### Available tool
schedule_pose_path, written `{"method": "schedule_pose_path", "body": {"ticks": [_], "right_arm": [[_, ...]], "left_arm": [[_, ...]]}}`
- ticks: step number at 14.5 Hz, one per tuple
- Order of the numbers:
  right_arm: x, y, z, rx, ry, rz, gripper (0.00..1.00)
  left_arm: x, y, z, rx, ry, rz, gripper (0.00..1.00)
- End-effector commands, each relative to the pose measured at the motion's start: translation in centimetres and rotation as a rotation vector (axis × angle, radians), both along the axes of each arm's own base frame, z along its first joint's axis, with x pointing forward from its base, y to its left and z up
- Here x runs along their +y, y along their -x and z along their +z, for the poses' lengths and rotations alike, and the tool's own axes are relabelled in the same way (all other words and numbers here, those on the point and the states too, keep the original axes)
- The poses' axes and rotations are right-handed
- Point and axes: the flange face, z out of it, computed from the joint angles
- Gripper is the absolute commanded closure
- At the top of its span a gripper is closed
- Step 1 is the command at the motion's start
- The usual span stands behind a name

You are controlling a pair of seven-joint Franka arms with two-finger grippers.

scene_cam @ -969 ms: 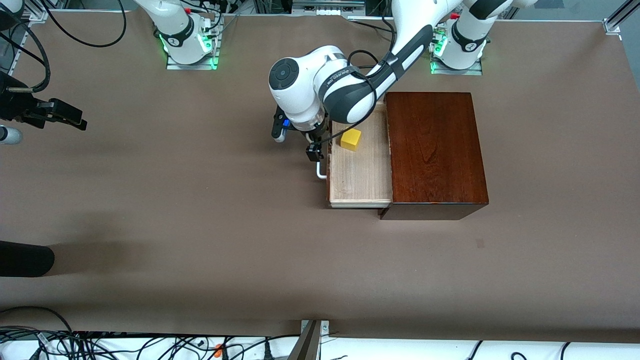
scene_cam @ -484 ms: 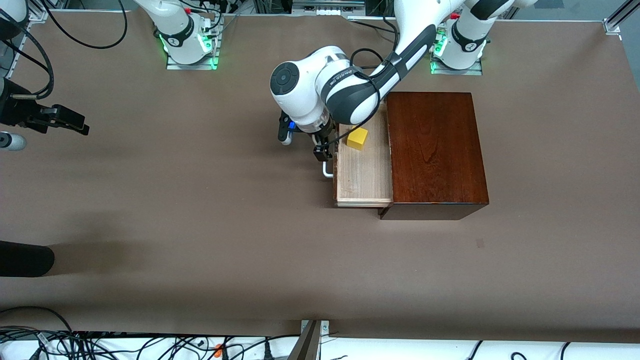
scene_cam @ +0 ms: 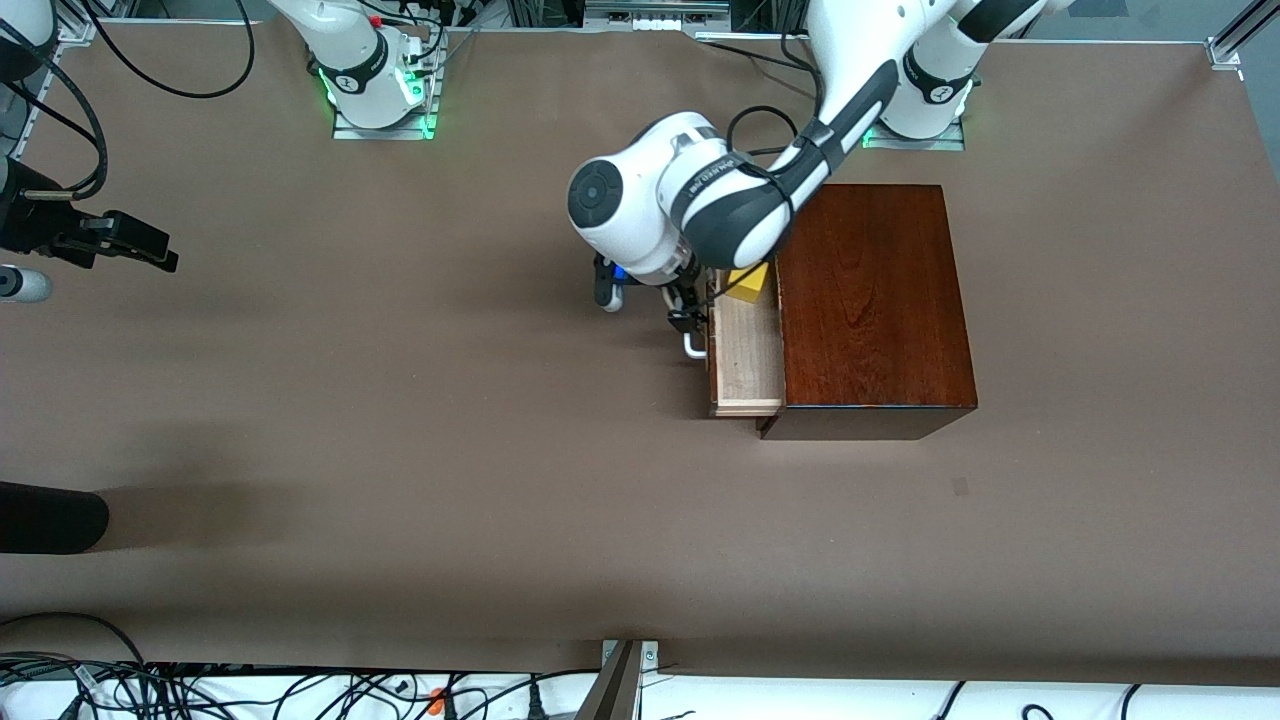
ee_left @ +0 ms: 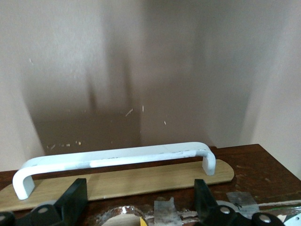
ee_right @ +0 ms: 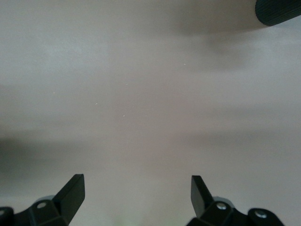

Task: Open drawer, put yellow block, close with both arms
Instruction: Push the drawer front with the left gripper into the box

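One gap remains: the drawer (scene_cam: 745,350) sticks partly out of the box (scene_cam: 870,300) toward the right arm's end, yellow block (scene_cam: 750,281) inside. The left gripper (scene_cam: 690,318), fingers spread and empty, is set at the handle (ee_left: 113,160); the push runs boxward. The right gripper (ee_right: 136,195), spread and empty, waits well apart.

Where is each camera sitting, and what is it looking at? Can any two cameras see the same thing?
Front view: high across the table, facing both arms' bases; shows the left gripper at the drawer, the yellow block inside, and the right gripper waiting over the table's right-arm end.
Left wrist view: on the left wrist, looking at the white handle; its open fingertips show.
Right wrist view: on the right wrist, looking at bare table; its open fingertips show.
Shared: front and left wrist views both show the handle.
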Motion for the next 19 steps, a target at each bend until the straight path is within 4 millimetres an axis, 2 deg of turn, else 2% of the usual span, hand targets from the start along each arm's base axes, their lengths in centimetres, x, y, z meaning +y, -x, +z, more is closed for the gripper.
{"method": "schedule_pose_path", "body": {"ticks": [1, 12, 15, 17, 19], "right_arm": [[0.1, -0.3, 0.5, -0.007, 0.0, -0.006, 0.0], [0.0, -0.2, 0.5, -0.006, 0.0, -0.008, 0.0], [0.0, -0.2, 0.5, -0.004, -0.001, -0.008, 0.0], [-0.1, -0.2, 0.5, -0.004, -0.001, -0.009, 0.0], [-0.1, -0.2, 0.5, -0.004, -0.001, -0.009, 0.0]], "left_arm": [[2.4, 0.3, 1.7, -0.022, -0.05, -0.019, 0.0], [6.1, -0.2, 0.4, -0.002, -0.199, 0.068, 0.0], [8.7, -1.7, -0.4, 0.015, -0.213, 0.108, 0.0], [8.7, -1.8, -0.5, 0.013, -0.208, 0.107, 0.0], [7.1, -0.9, -0.1, -0.006, -0.198, 0.104, 0.0]]}}
